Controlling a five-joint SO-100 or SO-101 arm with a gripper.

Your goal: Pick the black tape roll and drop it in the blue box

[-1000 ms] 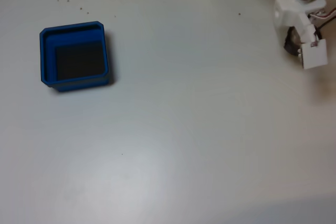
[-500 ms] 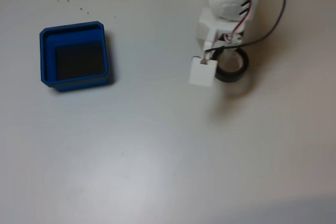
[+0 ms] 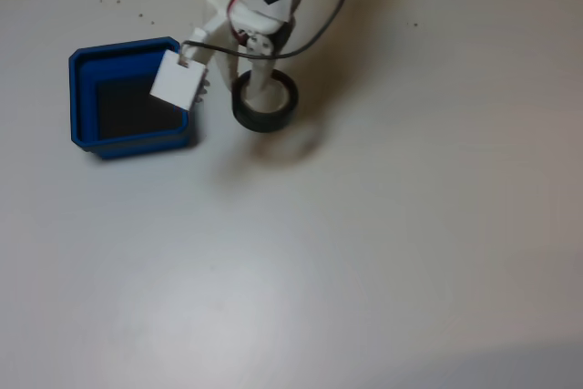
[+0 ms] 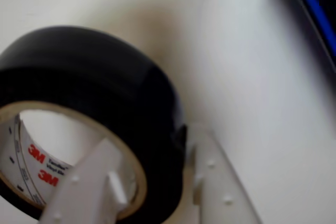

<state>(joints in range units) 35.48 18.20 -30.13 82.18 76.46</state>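
The pincer clamps the black tape roll's wall (one finger inside the core) for carrying toward the blue box.

Your white arm reached down from the top edge of the fixed view, its gripper clamped across the black tape roll's wall, one finger inside the core.
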